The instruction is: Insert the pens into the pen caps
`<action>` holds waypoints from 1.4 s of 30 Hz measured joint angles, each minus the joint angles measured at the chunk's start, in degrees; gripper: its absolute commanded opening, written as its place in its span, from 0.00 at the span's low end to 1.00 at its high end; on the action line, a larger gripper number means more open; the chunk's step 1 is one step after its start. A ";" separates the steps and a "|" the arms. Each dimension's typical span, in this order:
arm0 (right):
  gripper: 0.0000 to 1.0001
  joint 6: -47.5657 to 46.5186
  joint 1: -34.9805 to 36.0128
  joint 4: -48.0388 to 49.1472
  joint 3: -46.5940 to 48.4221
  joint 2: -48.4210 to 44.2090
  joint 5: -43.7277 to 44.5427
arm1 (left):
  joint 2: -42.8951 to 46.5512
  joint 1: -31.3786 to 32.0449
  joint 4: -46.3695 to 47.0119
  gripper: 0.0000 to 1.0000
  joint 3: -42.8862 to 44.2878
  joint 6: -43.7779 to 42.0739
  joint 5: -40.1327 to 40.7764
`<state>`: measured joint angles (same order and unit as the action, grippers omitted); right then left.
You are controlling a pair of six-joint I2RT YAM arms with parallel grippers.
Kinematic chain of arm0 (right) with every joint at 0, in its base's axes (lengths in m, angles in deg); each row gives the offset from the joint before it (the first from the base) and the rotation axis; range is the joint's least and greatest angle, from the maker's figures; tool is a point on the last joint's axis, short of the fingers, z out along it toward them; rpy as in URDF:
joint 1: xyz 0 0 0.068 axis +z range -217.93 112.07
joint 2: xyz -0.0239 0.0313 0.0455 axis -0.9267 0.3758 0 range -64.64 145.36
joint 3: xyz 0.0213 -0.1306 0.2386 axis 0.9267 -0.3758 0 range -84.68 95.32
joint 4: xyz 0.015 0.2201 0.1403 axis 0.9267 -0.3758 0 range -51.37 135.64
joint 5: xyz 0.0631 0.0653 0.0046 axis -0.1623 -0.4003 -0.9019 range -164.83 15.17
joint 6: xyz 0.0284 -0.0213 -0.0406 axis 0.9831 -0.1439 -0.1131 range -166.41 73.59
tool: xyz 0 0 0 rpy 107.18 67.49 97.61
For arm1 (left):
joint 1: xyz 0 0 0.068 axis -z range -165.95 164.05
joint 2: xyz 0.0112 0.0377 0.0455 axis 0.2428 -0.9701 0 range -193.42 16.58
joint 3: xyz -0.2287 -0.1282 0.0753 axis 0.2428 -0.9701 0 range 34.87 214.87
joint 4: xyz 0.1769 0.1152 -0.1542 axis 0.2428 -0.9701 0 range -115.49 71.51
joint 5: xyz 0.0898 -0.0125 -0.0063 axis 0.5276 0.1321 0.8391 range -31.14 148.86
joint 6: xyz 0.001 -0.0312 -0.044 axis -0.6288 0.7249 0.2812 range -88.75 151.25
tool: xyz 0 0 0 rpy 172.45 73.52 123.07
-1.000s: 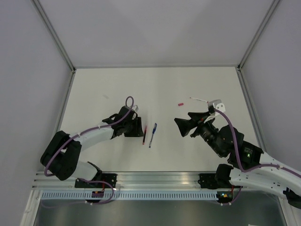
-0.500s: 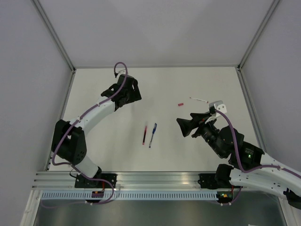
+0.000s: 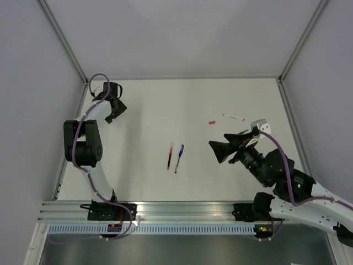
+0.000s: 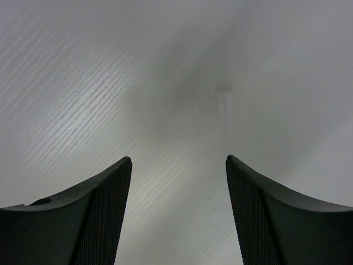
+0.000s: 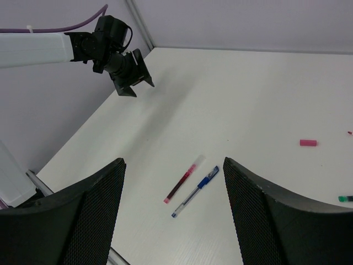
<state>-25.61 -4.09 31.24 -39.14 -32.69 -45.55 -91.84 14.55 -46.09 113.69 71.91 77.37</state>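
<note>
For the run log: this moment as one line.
left gripper: open, empty, far-left corner | right gripper: open, empty | red pen, blue pen: side by side

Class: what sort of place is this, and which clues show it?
Probably a robotics lab test cell: white table walled by grey panels, left arm and right arm bolted at its near edge.

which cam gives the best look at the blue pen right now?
Right wrist. The blue pen lies near centre frame, unobstructed and large enough to make out its grip and tip, just beside the red pen. Top external shows it whole but small, mid-table. Left wrist shows none of it, only a blurred pale surface.
</note>
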 measured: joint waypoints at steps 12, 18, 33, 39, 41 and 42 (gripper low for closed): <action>0.78 -0.02 0.00 -0.09 0.00 0.66 -4.46 | -7.41 -0.26 -0.61 0.70 7.39 -0.02 0.39; 0.78 -0.04 0.00 -0.35 0.00 0.85 -5.05 | -12.63 -0.26 -2.36 0.68 14.12 0.33 -1.07; 0.77 -0.11 0.00 -0.90 0.00 -0.11 -4.94 | -18.16 -0.26 -8.11 0.62 19.06 1.92 -2.03; 0.77 -0.17 0.00 -1.03 0.00 -0.11 -4.90 | -18.84 -0.26 -9.16 0.60 20.22 1.88 -1.84; 0.77 -0.24 0.00 -1.07 0.00 -0.13 -4.90 | -19.63 -0.24 -10.10 0.58 21.62 1.86 -1.55; 0.77 -0.26 0.00 -1.05 0.00 -0.15 -4.90 | -20.20 -0.26 -10.29 0.57 22.36 1.84 -1.51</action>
<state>-25.88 -4.09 30.19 -39.14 -32.85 -50.44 -112.04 14.28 -56.38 136.05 73.75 75.86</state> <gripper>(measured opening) 0.772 0.594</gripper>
